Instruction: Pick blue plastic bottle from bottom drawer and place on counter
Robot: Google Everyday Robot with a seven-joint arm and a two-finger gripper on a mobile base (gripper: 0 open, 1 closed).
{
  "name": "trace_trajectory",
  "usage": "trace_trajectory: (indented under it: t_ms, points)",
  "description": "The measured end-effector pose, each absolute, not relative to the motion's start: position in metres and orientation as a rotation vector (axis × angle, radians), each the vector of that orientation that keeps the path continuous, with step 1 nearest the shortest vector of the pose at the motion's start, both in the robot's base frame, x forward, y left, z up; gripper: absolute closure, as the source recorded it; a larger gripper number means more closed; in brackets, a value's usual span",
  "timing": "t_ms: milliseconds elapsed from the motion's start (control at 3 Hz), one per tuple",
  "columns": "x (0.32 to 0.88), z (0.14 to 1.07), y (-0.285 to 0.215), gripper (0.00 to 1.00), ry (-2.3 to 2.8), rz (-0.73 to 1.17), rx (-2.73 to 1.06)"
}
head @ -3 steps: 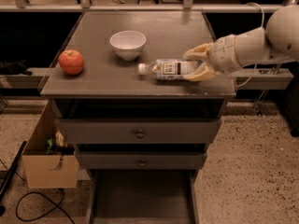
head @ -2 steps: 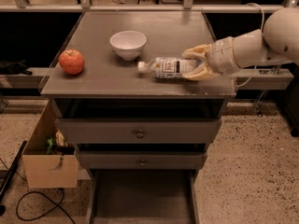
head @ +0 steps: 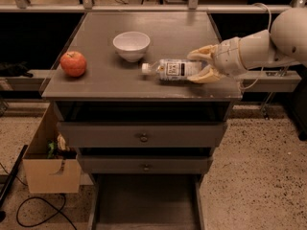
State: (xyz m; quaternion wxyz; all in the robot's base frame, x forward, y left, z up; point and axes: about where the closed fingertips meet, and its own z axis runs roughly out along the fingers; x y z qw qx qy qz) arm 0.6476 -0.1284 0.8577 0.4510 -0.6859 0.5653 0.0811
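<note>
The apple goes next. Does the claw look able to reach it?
Probably yes: the claw, at the bottle on the counter right side, has bare surface before the bowl leading to the apple.

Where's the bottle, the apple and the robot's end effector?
blue plastic bottle [head: 171, 70], camera view, on its label.
apple [head: 73, 63], camera view, middle of its skin.
end effector [head: 192, 67], camera view, its grasping middle, at the bottle's base end.

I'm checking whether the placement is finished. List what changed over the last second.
The end effector has been opening; nothing else visibly changed. The end effector stays at the base end of the blue plastic bottle, which lies on its side on the counter, cap toward the white bowl. Red apple and open bottom drawer are as before.
</note>
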Motion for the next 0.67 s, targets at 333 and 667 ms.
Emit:
trace_trajectory:
  t_ms: [333,667]
  points:
    - [0.6476,0.8577,-0.1284,0.04,1.397,0.200,-1.695]
    - [0.6476,0.8577,-0.1283,0.00,1.397,0.200,-1.695]
